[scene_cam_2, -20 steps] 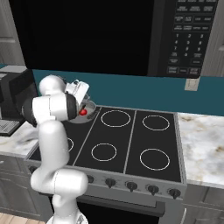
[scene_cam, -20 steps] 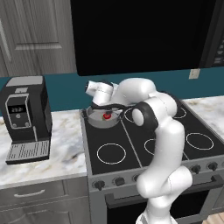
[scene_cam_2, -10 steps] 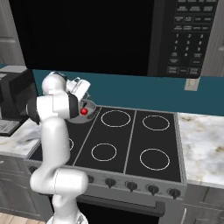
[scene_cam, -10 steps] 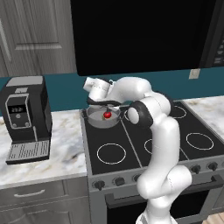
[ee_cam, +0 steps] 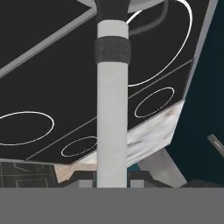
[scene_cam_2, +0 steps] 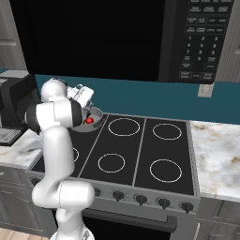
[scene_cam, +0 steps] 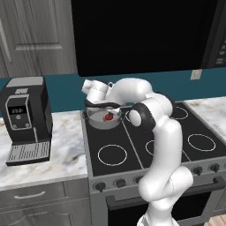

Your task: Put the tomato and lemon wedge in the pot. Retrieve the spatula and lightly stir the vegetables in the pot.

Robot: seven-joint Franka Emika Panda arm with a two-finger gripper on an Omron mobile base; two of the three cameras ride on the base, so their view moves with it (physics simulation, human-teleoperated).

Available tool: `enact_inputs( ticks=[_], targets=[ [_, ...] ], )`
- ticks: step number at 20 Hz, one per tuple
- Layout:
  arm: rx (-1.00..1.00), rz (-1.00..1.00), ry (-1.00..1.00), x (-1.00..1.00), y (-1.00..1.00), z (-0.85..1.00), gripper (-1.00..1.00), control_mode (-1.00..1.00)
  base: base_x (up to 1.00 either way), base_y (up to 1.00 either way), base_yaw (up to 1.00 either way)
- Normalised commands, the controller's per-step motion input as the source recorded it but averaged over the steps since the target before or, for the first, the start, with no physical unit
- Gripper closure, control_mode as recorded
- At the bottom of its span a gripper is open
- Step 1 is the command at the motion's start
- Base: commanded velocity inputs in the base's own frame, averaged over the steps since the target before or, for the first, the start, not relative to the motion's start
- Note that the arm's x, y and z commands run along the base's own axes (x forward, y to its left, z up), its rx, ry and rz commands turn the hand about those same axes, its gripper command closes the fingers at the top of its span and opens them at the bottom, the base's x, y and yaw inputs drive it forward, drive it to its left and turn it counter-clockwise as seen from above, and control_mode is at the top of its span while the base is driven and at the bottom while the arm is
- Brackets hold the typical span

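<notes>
**A:** Which step is this?

**B:** The stirring, I'd judge. The gripper (ee_cam: 112, 177) has its jaws closed on the pale handle of the spatula (ee_cam: 112, 113), which runs straight up the hand view away from the fingers, its dark end near the top edge. From the base cameras the hand hangs over the pot (scene_cam: 103, 120), which sits on the rear left burner of the stove (scene_cam_2: 136, 154).

**A:** And the vegetables?

**B:** The tomato (scene_cam: 108, 117) lies inside the pot, red and plain to see. The lemon wedge I can't make out for certain (there may be a pale speck beside the tomato, but it's too small to call).

**A:** What does the next move need?

**B:** Probably a small, gentle sweep of the head around the pot's floor, keeping the grip firm and the tip low, without knocking the tomato over the thin rim or dragging the pot off its ring.
</notes>
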Motion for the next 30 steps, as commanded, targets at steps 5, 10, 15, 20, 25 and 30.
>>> enact_inputs(
  ticks=[5,10,15,20,25,30],
  targets=[
    [-0.02,0.0,0.0,0.0,0.02,0.0,1.0,-1.0,0.0,0.0,0.0],
    [0.0,0.07,0.0,0.07,0.08,-0.01,1.0,-1.0,0.0,0.0,0.0],
    [-0.03,0.02,0.0,0.25,0.11,-0.11,1.0,-1.0,0.0,0.0,0.0],
    [-0.07,0.0,0.0,0.05,0.06,-0.18,1.0,-1.0,0.0,0.0,0.0],
    [-0.08,0.0,0.01,0.01,0.18,0.0,1.0,-1.0,0.0,0.0,0.0],
    [-0.03,0.03,0.03,-0.07,0.07,0.01,1.0,-1.0,0.0,0.0,0.0]
  ],
)
